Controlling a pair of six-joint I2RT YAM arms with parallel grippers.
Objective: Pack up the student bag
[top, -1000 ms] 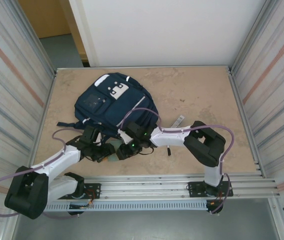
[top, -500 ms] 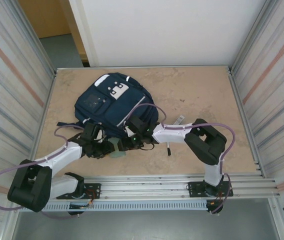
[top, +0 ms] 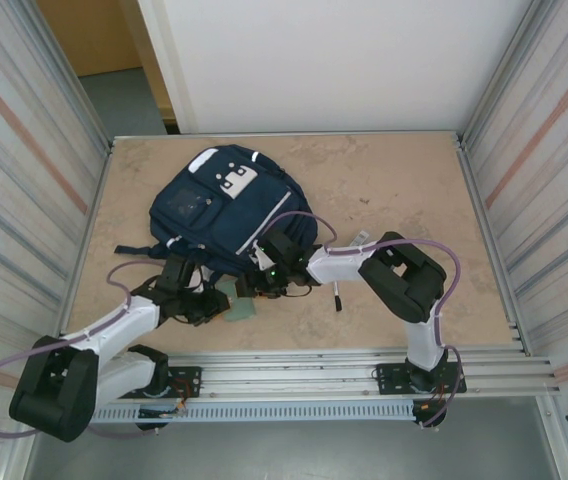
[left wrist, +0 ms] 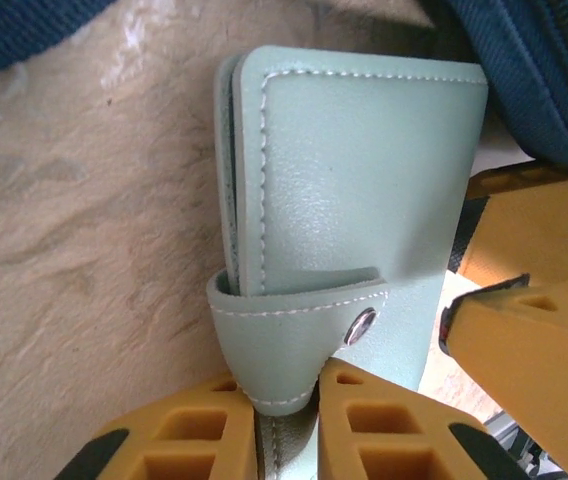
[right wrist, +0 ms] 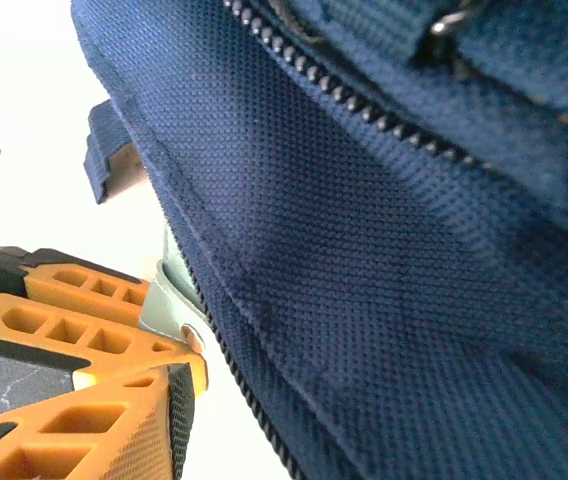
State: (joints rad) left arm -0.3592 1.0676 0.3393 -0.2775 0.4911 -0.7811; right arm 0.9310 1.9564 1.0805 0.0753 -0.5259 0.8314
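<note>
At lower left of the overhead frame, the left gripper [top: 209,303] has its fingers clenched on the near edge of a pale green wallet [left wrist: 354,190] lying on the table [top: 404,180]. The student bag [top: 226,205] lies flat, up and left of centre. The right gripper [top: 261,283] sits against the bag's lower edge, and I can't tell whether it's grasping anything.

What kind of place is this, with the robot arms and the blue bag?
Probably a robot test booth, not a classroom: ribbed panel walls box in a table, and two arms are bolted to a metal rail near the student bag.
</note>
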